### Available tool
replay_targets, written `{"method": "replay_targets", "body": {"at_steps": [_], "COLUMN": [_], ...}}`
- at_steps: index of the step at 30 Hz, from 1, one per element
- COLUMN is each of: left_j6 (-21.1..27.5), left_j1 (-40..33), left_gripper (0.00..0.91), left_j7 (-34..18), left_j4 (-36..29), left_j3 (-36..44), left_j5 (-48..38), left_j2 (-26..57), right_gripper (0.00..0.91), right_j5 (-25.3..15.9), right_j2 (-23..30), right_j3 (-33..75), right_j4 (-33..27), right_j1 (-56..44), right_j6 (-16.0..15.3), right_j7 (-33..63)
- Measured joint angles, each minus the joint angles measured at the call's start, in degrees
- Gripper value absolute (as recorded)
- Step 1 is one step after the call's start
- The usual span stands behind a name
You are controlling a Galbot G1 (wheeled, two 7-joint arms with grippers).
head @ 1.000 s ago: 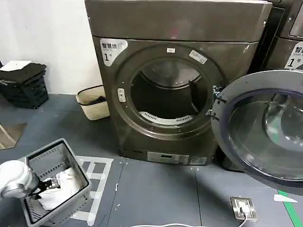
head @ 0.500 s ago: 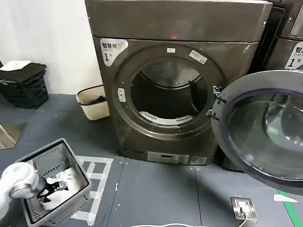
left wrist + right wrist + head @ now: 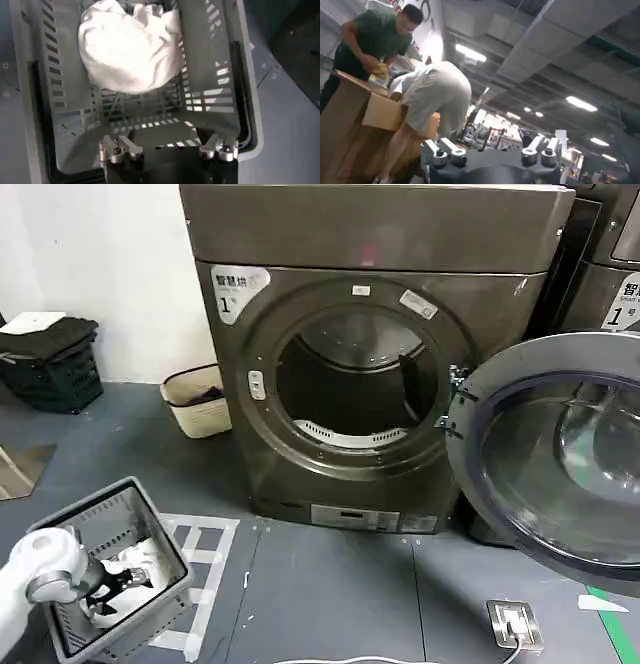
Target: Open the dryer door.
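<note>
The dryer door (image 3: 560, 449) already stands swung wide on its hinge at the right of the drum opening (image 3: 355, 389), its chrome ring and tinted glass facing out into the room, so the opening step looks finished and the drum lies exposed for loading. That would explain why the left gripper (image 3: 118, 584) is far from the door, low down and well off to the door's left, poised over the grey slatted laundry basket (image 3: 165, 529) on the floor. In the left wrist view its fingers (image 3: 117, 149) are spread wide apart and hold nothing, with the basket's near wall just ahead of them and the crumpled white cloth (image 3: 131, 42) lying farther in, at the basket's far end, apart from the fingertips. Spread jaws aimed into the basket suggest readiness to reach for the cloth. The right gripper (image 3: 492, 156) is parked with its wrist camera tipped up at the ceiling, fingers parted and empty, idle and away from the door.
</note>
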Motion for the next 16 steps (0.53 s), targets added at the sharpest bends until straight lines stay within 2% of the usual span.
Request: {"method": "replay_targets", "body": {"at_steps": [16], "left_j6": [0.0], "left_j1": [-0.5], "left_gripper": [0.907], "left_j7": [0.6], "left_j4": [0.0], "left_j3": [-0.2], "left_j5": [-0.1], "left_j2": [0.3], "right_gripper": [0.907], "right_j5": [-0.4], "right_j2": [0.3], "right_j3": [0.0], "right_j4": [-0.5], "right_j1": [-0.2], "right_j6": [0.9], "right_j7": [-0.7]}}
